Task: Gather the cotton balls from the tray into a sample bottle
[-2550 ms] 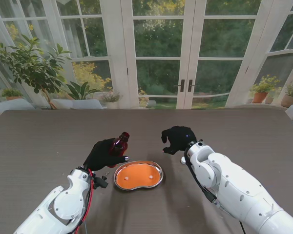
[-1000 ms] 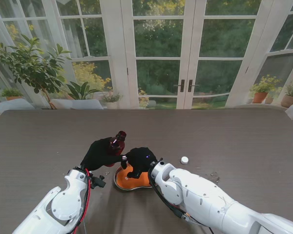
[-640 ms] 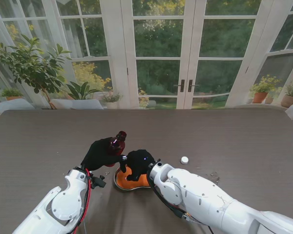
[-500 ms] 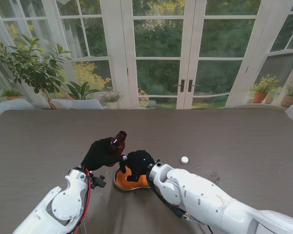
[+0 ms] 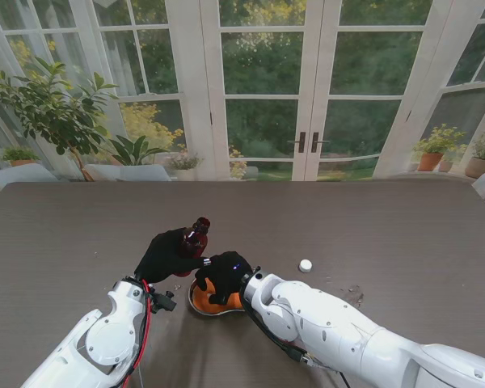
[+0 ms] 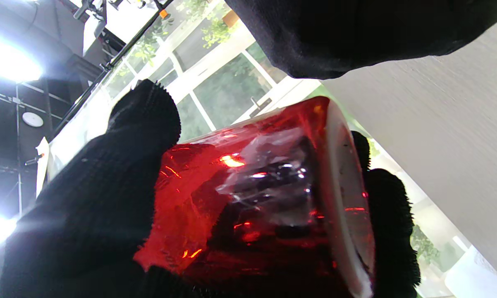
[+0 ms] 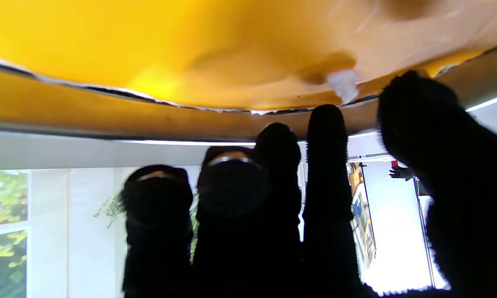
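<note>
Black-gloved, the right hand point(image 5: 221, 276) reaches down into the orange-lined tray point(image 5: 200, 305) near the table's point(image 5: 404, 226) near edge, its fingers point(image 7: 327, 165) spread just inside the tray's metal rim. A small white cotton ball point(image 7: 344, 84) lies on the orange lining just beyond the fingertips; whether they touch it cannot be told. The left hand point(image 5: 168, 252) is wrapped around a dark red sample bottle point(image 5: 196, 236), held tilted just left of the tray, close beside the right hand. A small white cap point(image 5: 305, 265) sits on the table to the right of the tray, apart from both hands.
</note>
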{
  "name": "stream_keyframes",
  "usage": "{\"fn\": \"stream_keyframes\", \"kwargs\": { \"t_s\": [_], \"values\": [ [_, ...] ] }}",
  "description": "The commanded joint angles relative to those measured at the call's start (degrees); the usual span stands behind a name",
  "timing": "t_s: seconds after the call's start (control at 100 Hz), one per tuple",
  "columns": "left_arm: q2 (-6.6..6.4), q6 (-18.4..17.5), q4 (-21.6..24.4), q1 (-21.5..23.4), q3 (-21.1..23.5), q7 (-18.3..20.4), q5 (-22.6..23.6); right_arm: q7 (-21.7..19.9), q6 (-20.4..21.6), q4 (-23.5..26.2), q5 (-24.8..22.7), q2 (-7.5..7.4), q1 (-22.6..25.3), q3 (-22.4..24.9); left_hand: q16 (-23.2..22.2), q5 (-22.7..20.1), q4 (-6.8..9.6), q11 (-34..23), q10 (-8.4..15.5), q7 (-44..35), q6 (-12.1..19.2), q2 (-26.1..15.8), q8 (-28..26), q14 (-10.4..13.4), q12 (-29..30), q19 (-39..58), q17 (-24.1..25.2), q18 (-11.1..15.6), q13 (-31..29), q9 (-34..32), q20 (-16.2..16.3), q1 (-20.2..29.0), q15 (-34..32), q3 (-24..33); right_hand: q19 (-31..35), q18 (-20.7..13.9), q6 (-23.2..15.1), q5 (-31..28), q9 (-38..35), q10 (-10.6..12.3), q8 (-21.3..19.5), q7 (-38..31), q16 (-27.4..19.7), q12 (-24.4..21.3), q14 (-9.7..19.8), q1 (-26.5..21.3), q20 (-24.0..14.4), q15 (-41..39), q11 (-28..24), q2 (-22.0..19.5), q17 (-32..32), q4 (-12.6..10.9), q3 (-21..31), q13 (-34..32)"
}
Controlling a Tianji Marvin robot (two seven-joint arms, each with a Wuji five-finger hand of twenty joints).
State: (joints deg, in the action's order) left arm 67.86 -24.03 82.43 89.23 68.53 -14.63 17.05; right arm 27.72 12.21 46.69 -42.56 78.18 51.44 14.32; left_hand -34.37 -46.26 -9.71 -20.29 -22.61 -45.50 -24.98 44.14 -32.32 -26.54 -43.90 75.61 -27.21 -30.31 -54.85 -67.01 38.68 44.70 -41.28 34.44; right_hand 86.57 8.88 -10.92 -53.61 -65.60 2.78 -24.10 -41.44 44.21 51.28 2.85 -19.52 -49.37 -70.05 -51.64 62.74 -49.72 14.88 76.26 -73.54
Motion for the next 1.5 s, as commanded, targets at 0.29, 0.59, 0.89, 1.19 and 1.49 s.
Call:
{"fn": "stream_keyframes", "kwargs": {
  "t_s": [0.29, 0.59, 0.89, 1.19, 1.49],
  "values": [
    [0.20, 0.0, 0.3, 0.1, -0.1, 1.1, -0.2, 1.5, 0.3, -2.4, -1.4, 1.09, -0.6, -1.9, -0.9, -4.9, 0.64, -0.6, 5.0, -8.5, 12.0, -12.3, -1.7, -1.3, 0.8, -1.5, 2.6, 0.9, -0.2, -3.5, 0.6, 10.4, -1.1, 8.1, 2.9, 0.4, 0.5, -1.8, -1.1, 1.7, 1.7, 0.0, 1.4, -0.4, 2.2, 1.3, 0.5, -3.3, -0.4, 2.9, -1.6, -1.7, 2.3, -2.2],
    [0.21, 0.1, 0.3, 0.1, -0.2, 1.1, -0.3, -1.7, -0.6, 2.5, -2.6, -1.37, -0.2, -0.7, -0.9, -4.9, 0.60, -0.6, 4.9, -8.4, 12.0, -12.4, -1.7, -1.5, 1.0, -1.6, 2.6, 0.9, -0.2, -3.5, 0.6, 10.3, -1.1, 8.1, 3.0, 0.4, 0.3, -3.1, -1.5, 1.6, 5.3, -2.1, 1.5, 0.3, 2.1, 0.0, 0.7, -3.7, -0.2, 1.9, -1.8, 2.2, 2.0, -2.2],
    [0.21, 0.2, 0.5, 0.2, -0.1, 1.1, -0.4, -2.7, -1.0, 3.4, -3.0, -1.71, -0.5, -0.9, -0.9, -4.9, 0.57, -0.6, 4.8, -8.4, 11.9, -12.4, -1.7, -1.5, 1.2, -1.6, 2.7, 0.9, -0.2, -3.4, 0.6, 10.3, -1.1, 8.1, 3.1, 0.2, 1.0, -2.2, -1.6, 1.7, 5.0, -1.2, 1.6, 0.1, 2.2, 0.9, 0.6, -4.1, -0.1, 0.0, -1.9, -0.8, 1.9, -2.2],
    [0.18, 0.2, 0.6, 0.2, -0.1, 1.3, -0.6, -3.1, -1.7, 3.8, -3.1, -1.67, -0.7, -0.9, -1.0, -5.0, 0.55, -0.7, 4.9, -8.4, 11.9, -12.5, -1.7, -1.4, 1.3, -1.6, 2.6, 0.8, -0.2, -3.5, 0.6, 10.2, -1.2, 8.0, 3.2, 0.0, 1.6, -0.4, -1.5, 1.8, 3.6, 0.4, 1.7, 0.2, 2.4, 0.9, 0.6, -4.5, -0.1, -0.9, -2.0, -1.1, 1.5, -2.2],
    [0.17, 0.3, 0.7, 0.4, 0.0, 1.4, -0.6, -3.8, -1.3, 3.2, -2.8, -1.20, -1.1, -1.8, -1.0, -5.1, 0.57, -0.7, 4.8, -8.3, 11.8, -12.4, -1.7, -1.5, 1.5, -1.7, 2.7, 0.8, -0.3, -3.6, 0.6, 10.3, -1.2, 8.0, 3.4, -0.1, 1.3, -0.9, -1.7, 1.8, 3.2, 0.5, 1.9, 0.1, 2.6, 0.8, 0.6, -5.0, -0.2, -1.0, -2.3, -1.0, 1.3, -2.2]
  ]
}}
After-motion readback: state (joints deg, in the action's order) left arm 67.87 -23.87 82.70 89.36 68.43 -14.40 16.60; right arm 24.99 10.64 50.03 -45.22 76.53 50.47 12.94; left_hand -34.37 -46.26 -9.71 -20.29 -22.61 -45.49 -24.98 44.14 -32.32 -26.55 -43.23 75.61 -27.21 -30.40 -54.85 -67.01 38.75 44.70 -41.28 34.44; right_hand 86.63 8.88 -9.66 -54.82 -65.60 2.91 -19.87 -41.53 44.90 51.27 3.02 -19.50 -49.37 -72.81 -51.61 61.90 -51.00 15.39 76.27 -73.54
